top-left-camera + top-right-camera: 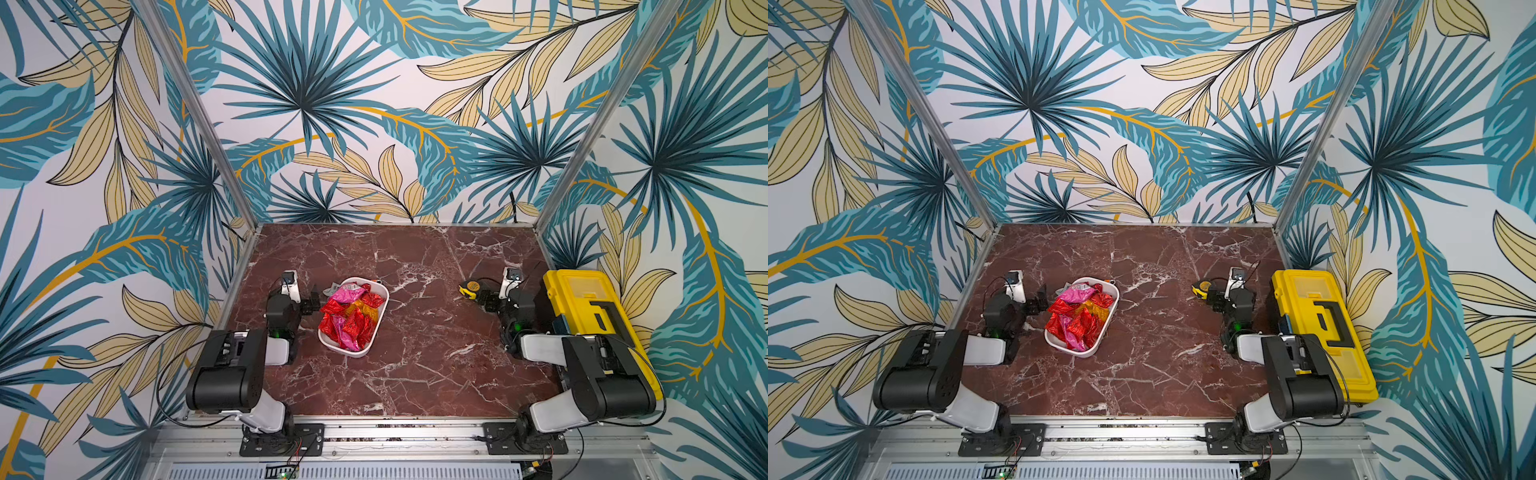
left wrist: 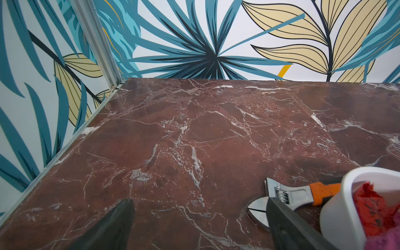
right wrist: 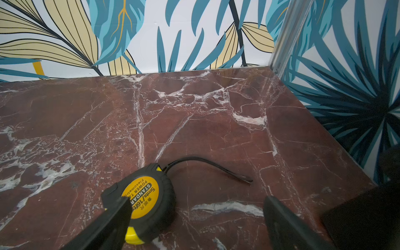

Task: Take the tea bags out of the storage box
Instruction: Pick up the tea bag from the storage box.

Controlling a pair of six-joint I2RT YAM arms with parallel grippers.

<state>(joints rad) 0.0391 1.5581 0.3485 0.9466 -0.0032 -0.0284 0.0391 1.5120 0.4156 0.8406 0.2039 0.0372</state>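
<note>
tea bags (image 1: pixel 353 316) heaped in storage box (image 1: pixel 340 351), 9 o'clock of worktop (image 1: pixel 436 374) centre | left claw (image 1: pixel 313 302) and right claw (image 3: pixel 197 200) wide open, empty | risk: slick foil slipping out, or nudging box sideways lol

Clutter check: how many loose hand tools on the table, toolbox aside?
2: an adjustable wrench beside the storage box, a tape measure by the right gripper. Others may be hidden.

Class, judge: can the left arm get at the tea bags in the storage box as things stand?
Probably yes. The left gripper hangs beside the storage box, jaws open; the tea bags lie heaped and uncovered, with only the low rim between.
</note>
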